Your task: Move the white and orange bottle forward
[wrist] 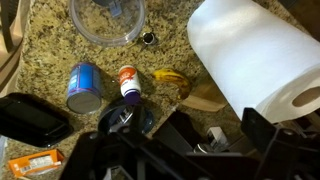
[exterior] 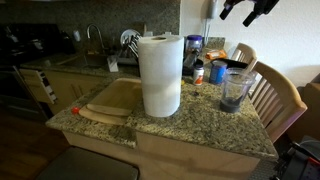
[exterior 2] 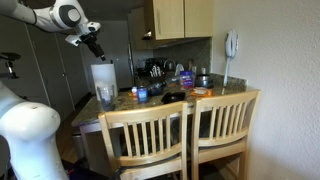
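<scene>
1. Hanging high over the granite counter (wrist: 40,55), the gripper (exterior: 248,10) appears to have its jaws spread with nothing between them. I judge this a clear approach height, above the tall paper towel roll (wrist: 255,55).
2. Standing upright, the white and orange bottle (wrist: 129,80) sits below the jaws and a little ahead of them in the wrist view, untouched.
3. A blue can (wrist: 84,87) stands just beside the bottle. A clear tumbler (wrist: 107,18) is farther ahead of the jaws, and the roll is off to the other side.
4. That crowding probably calls for a straight descent with the jaws closing across the bottle's narrow body.
5. The bottle shows an orange band, but no writing on it can be read. The can's label and an orange packet (wrist: 35,162) near the jaws are also illegible.
</scene>
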